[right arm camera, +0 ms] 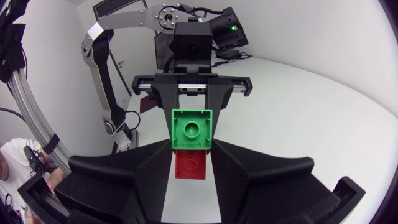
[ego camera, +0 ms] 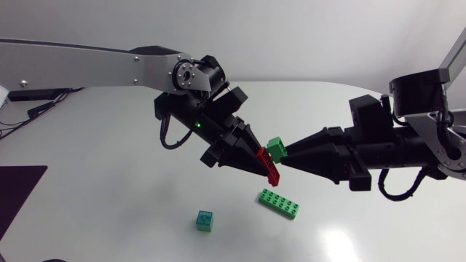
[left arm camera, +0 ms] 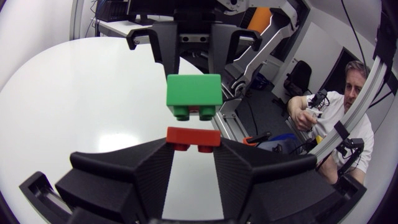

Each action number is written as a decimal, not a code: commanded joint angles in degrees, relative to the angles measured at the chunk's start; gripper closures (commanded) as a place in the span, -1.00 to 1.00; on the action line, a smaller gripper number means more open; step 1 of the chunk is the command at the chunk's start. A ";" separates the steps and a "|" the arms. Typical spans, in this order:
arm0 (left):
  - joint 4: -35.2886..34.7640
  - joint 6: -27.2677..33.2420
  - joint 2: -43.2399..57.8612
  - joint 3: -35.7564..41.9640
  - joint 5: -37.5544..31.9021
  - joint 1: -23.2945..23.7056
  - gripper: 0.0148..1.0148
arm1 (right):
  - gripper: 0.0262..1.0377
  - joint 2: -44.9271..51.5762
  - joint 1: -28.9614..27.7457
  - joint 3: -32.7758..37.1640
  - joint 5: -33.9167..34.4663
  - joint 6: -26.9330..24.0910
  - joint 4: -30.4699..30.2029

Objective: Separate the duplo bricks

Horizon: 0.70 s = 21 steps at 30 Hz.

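From above, the left arm comes in from the upper left of the frame and the right arm from the right edge. Their tips meet just right of the middle, above the white surface [ego camera: 109,145]. The left pincer [ego camera: 259,161] is pinching a red brick [ego camera: 271,169], which hangs slanted from its tip. The right pincer [ego camera: 286,154] is pinching a small green brick [ego camera: 276,148], which sits just beside the red one's upper end. From this height I cannot tell whether the two bricks touch. The left wrist view settles it: the red brick [left arm camera: 193,135] is clamped between that pincer's own fingertips, the green brick [left arm camera: 194,94] is ahead of it in the other pincer, and a thin strip of background shows between them, so they are apart. The right wrist view hides that gap. There the green brick [right arm camera: 191,129], its hollow underside facing the camera, overlaps the near edge of the red brick [right arm camera: 190,163], and both line up between its own fingers. Only the head view shows what lies on the surface. A long green brick [ego camera: 279,203] lies flat below the held pair, right of the middle, and a small blue-green block [ego camera: 205,220] sits to its left near the bottom edge. A dark mat [ego camera: 18,191] lies at the lower left corner.
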 commanded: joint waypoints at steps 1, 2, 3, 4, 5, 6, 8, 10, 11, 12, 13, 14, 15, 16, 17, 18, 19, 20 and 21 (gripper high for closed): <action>-1.04 2.08 0.99 0.81 0.23 -0.69 0.38 | 0.58 1.10 -1.04 0.05 -1.27 0.96 0.15; -1.04 2.08 0.99 0.81 0.06 -0.69 0.38 | 0.58 1.01 -1.13 -0.03 -1.18 0.96 0.24; -1.12 2.08 0.99 0.90 -0.12 -0.61 0.38 | 0.58 0.84 -1.22 -0.12 -1.18 0.96 0.33; -1.12 2.08 0.99 1.07 -0.47 -0.52 0.38 | 0.58 0.49 -1.31 -0.30 -1.10 1.05 0.59; -1.21 2.08 0.90 1.16 -0.91 -0.43 0.38 | 0.58 0.05 -1.31 -0.39 -0.75 1.05 0.68; -1.21 1.90 0.90 1.51 -2.49 -0.34 0.38 | 0.58 -0.74 -1.39 -0.47 0.13 1.14 0.68; -1.47 1.72 0.73 1.95 -5.39 0.19 0.38 | 0.58 -1.97 -1.39 -0.65 1.63 1.14 0.68; -1.47 1.99 -0.06 2.66 -11.19 0.71 0.38 | 0.58 -3.12 -1.48 -0.74 3.12 0.96 0.68; -1.56 1.99 -0.33 3.53 -13.74 1.24 0.38 | 0.58 -3.47 -1.48 -0.82 3.91 0.88 0.68; -2.27 2.08 -0.42 5.12 -16.47 1.86 0.38 | 0.58 -3.91 -1.39 -1.00 4.62 0.70 0.68; -3.50 2.87 -0.33 7.14 -20.33 2.30 0.38 | 0.58 -4.26 -1.04 -1.09 5.23 0.61 0.68; -4.29 4.01 -0.24 8.10 -22.97 2.56 0.38 | 0.58 -4.52 -0.87 -1.09 5.76 0.61 0.59; -5.25 5.33 -0.06 9.86 -27.72 2.82 0.38 | 0.58 -4.96 -0.52 -1.09 6.64 0.44 0.59; -6.05 6.47 0.20 11.09 -31.85 2.82 0.38 | 0.58 -5.40 -0.16 -1.09 7.69 0.26 0.42; -6.22 8.23 0.38 11.36 -36.42 2.73 0.38 | 0.58 -5.84 0.28 -1.09 8.57 0.08 0.33; -6.22 9.72 0.55 11.27 -41.16 2.47 0.38 | 0.58 -6.54 0.89 -1.09 10.59 -0.62 -0.20; -6.31 11.04 0.73 11.00 -45.03 2.21 0.38 | 0.58 -7.16 2.12 -1.09 13.23 -1.94 -1.43; -6.31 12.71 1.08 10.39 -49.07 1.94 0.38 | 0.58 -7.60 3.44 -0.82 15.87 -3.52 -3.01; -6.48 13.59 1.43 10.04 -52.06 1.68 0.38 | 0.58 -8.39 4.49 -0.91 18.33 -4.84 -4.24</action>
